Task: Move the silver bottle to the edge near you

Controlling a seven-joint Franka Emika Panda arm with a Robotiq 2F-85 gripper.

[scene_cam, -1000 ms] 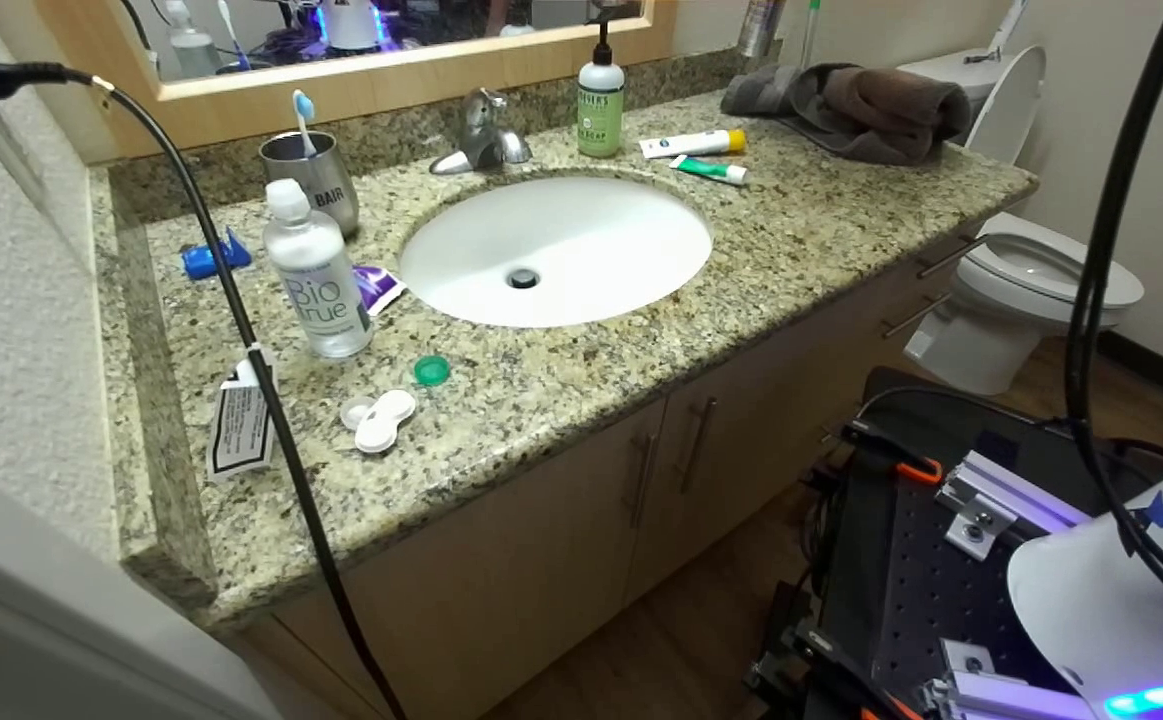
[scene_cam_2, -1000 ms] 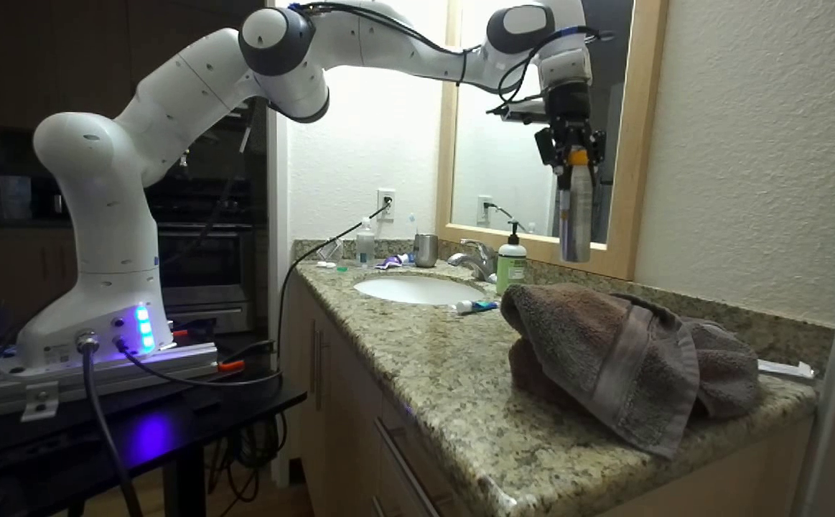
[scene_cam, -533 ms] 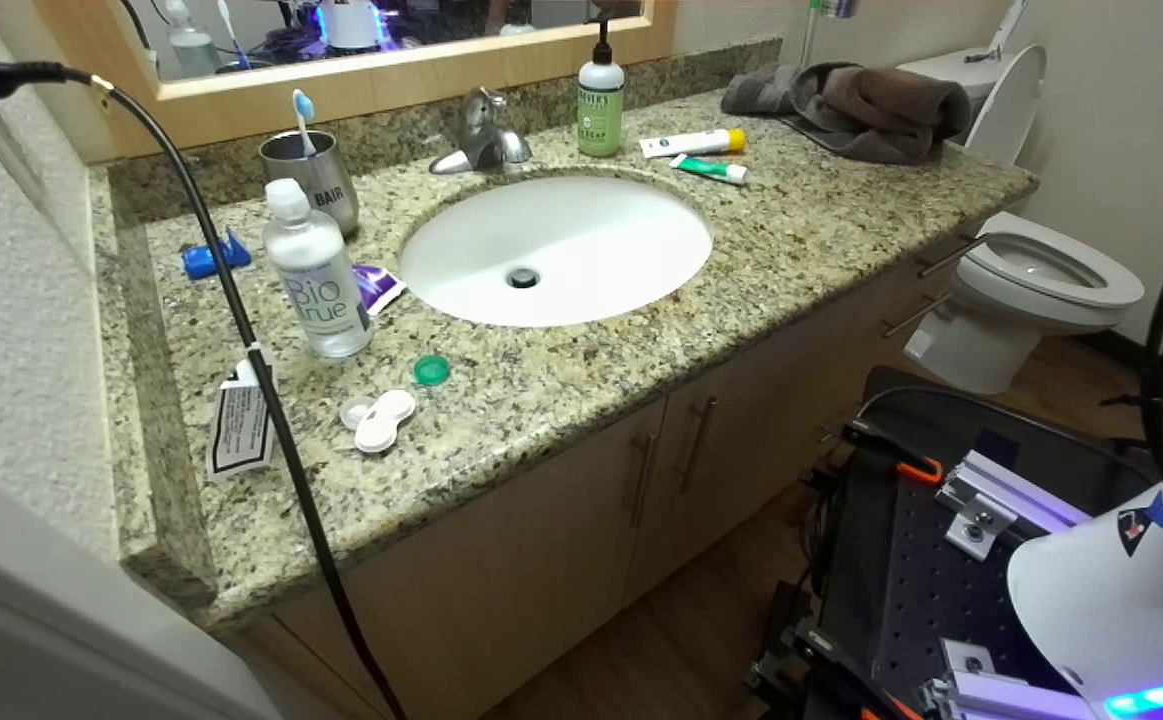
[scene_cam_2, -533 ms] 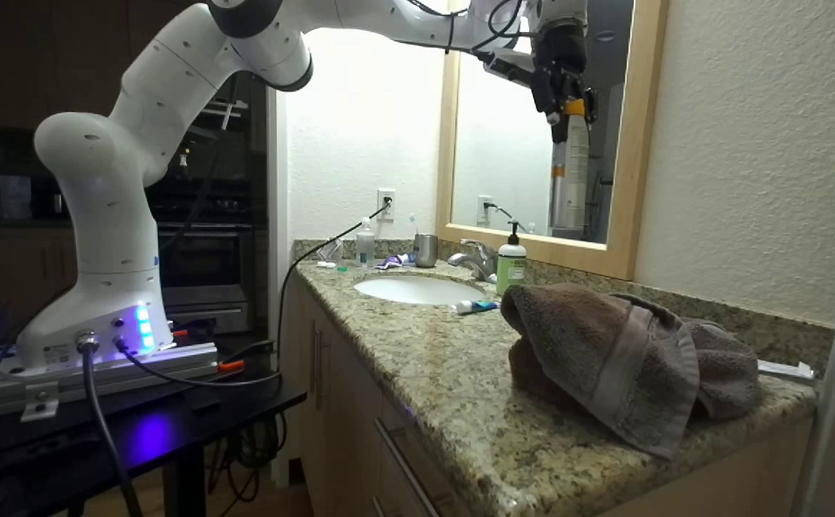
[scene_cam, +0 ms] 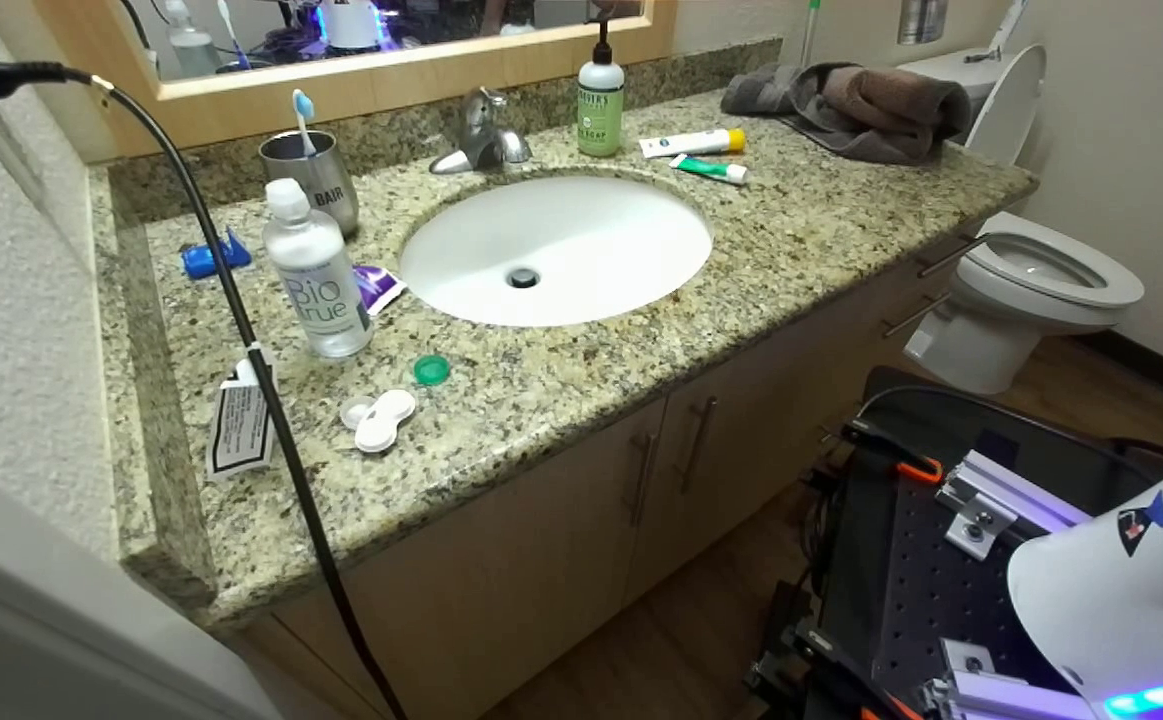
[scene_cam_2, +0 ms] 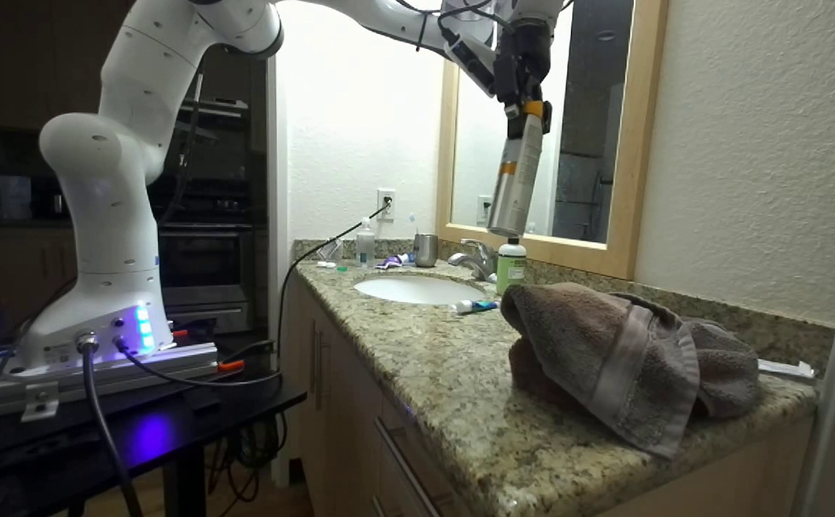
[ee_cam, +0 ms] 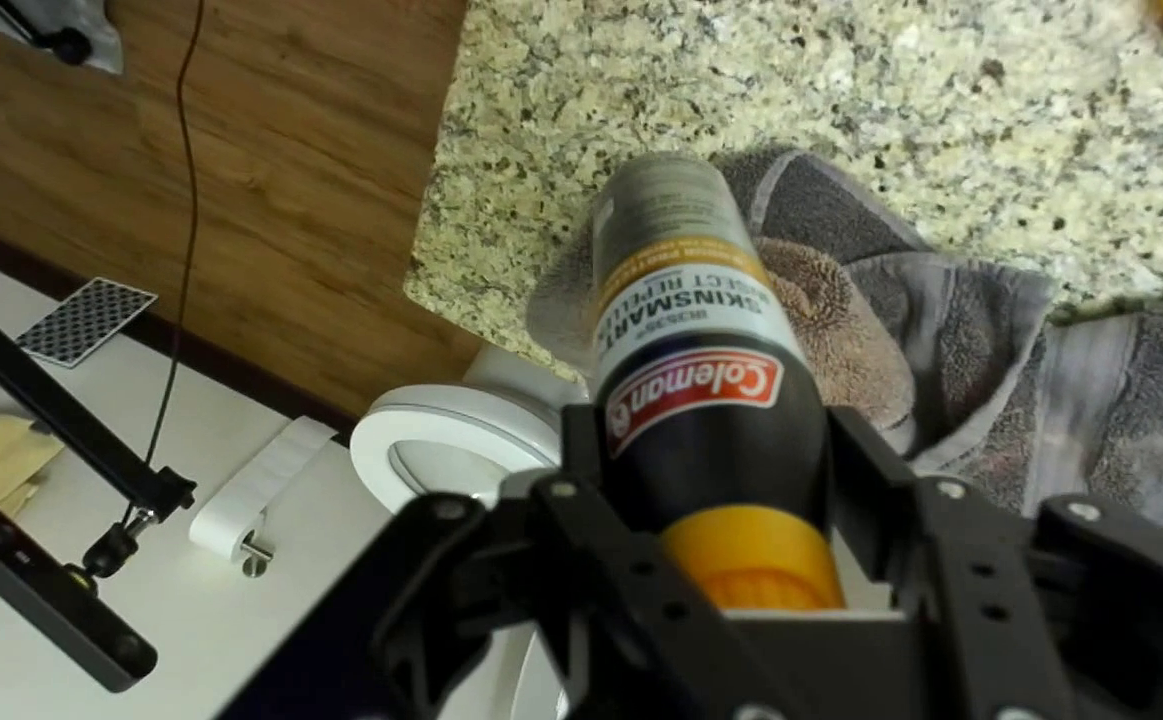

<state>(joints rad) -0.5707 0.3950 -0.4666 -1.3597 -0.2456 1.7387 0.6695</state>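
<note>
My gripper (scene_cam_2: pixel 532 120) is shut on the silver bottle (scene_cam_2: pixel 516 176), a slim silvery spray can with an orange cap. The bottle hangs in the air above the counter, tilted, its base swung toward the robot's side. In the wrist view the fingers (ee_cam: pixel 711 440) clasp the black shoulder of the bottle (ee_cam: pixel 686 270) near its cap. In an exterior view only the bottle's base (scene_cam: pixel 922 20) shows at the top; the gripper is out of that view. The edge (scene_cam: pixel 656 388), the rounded front rim of the granite top, shows in both exterior views (scene_cam_2: pixel 388 373).
A crumpled grey-brown towel (scene_cam_2: pixel 604 352) lies on the counter's end. A green pump bottle (scene_cam: pixel 599 105), toothpaste tubes (scene_cam: pixel 693 144), a faucet (scene_cam: pixel 482 130) and a white sink (scene_cam: pixel 561 250) are further along. A clear bottle (scene_cam: pixel 316 270) and steel cup (scene_cam: pixel 331 190) stand at the far end.
The arm has risen, then moved back from the mirror toward the robot's side with the bottle in the gripper. The bottle has gone from upright to tilted. Things on the counter have not moved.
</note>
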